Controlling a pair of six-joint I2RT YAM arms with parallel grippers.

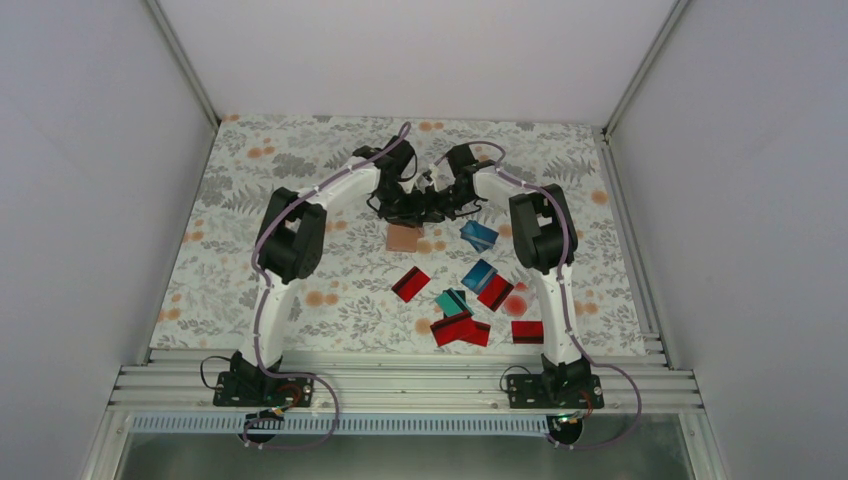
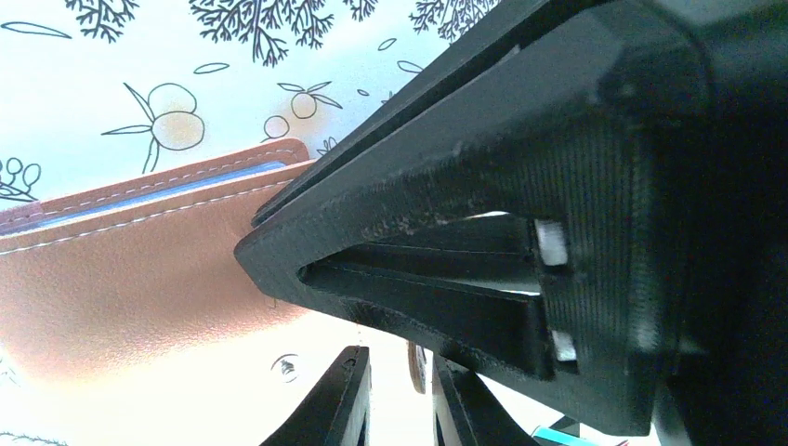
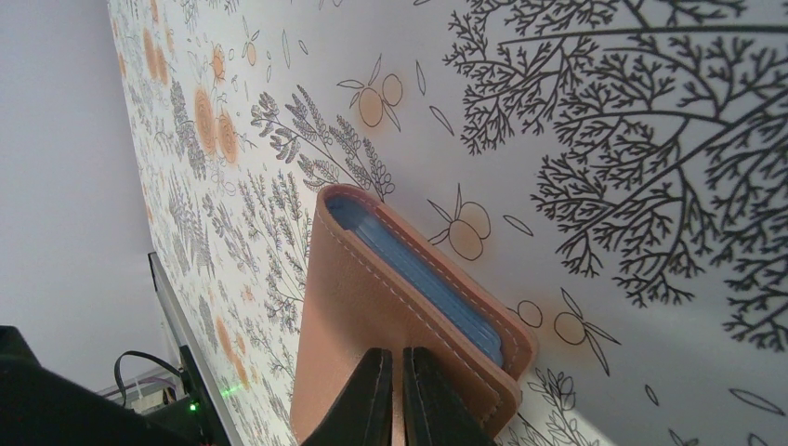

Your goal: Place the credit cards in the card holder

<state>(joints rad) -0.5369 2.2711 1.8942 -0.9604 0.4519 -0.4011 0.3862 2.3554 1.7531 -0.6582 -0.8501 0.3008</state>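
The tan card holder (image 1: pixel 402 238) lies at the far middle of the table. Blue credit cards (image 3: pixel 418 279) fill its slot, showing as a thin blue strip (image 2: pixel 167 190) in the left wrist view. My right gripper (image 3: pixel 400 353) is shut, its tips against the card holder's (image 3: pixel 362 297) face; I cannot tell if it pinches any leather. My left gripper (image 2: pixel 400 358) stands slightly open just beside the card holder (image 2: pixel 139 269), behind the right gripper's fingers (image 2: pixel 418 186). In the top view the left gripper (image 1: pixel 405 212) and the right gripper (image 1: pixel 432 210) meet over the holder.
Loose cards lie nearer the arm bases: a blue one (image 1: pixel 479 235), another blue (image 1: pixel 480 274), red ones (image 1: pixel 410 284) (image 1: pixel 495 292) (image 1: pixel 527 331), a teal one (image 1: pixel 452 301) and a red pile (image 1: pixel 460 330). White walls close in the flowered table (image 1: pixel 300 200).
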